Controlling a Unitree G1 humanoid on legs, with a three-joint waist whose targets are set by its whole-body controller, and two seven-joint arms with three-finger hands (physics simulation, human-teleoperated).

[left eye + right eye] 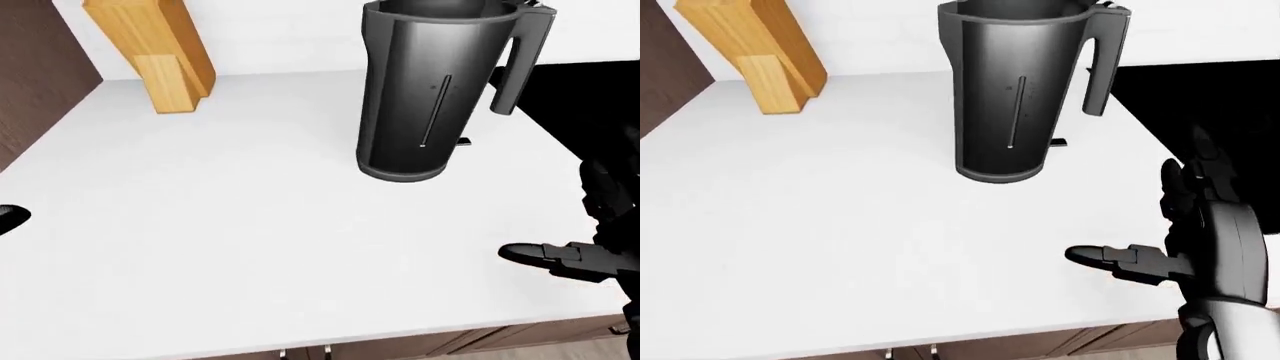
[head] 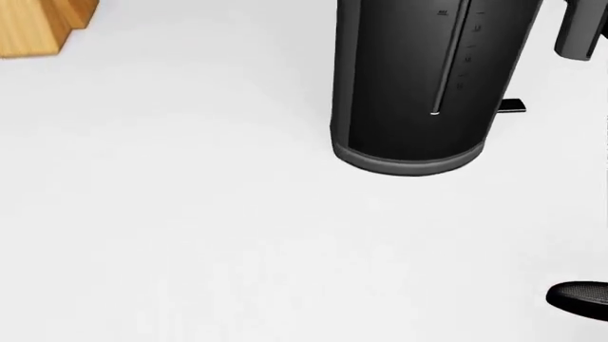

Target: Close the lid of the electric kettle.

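Up and left of the right hand point(image 1: 1180, 247), just the wooden knife block point(image 1: 755, 56), way off. Closer, still up-left: electric kettle point(image 1: 1015, 94) upright on the white counter point(image 1: 840, 225), nothing touching it. Dark grey, tall, handle toward the hand, rim open, lid barely visible up top. Fingers spread wide, holding nothing. Left hand: can't tell. Best bet: reach above the rim, press down gently without tipping.

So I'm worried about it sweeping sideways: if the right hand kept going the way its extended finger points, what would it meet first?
Probably nothing: the right hand points leftward over bare white counter, below the kettle. The way looks free, though depth is uncertain.
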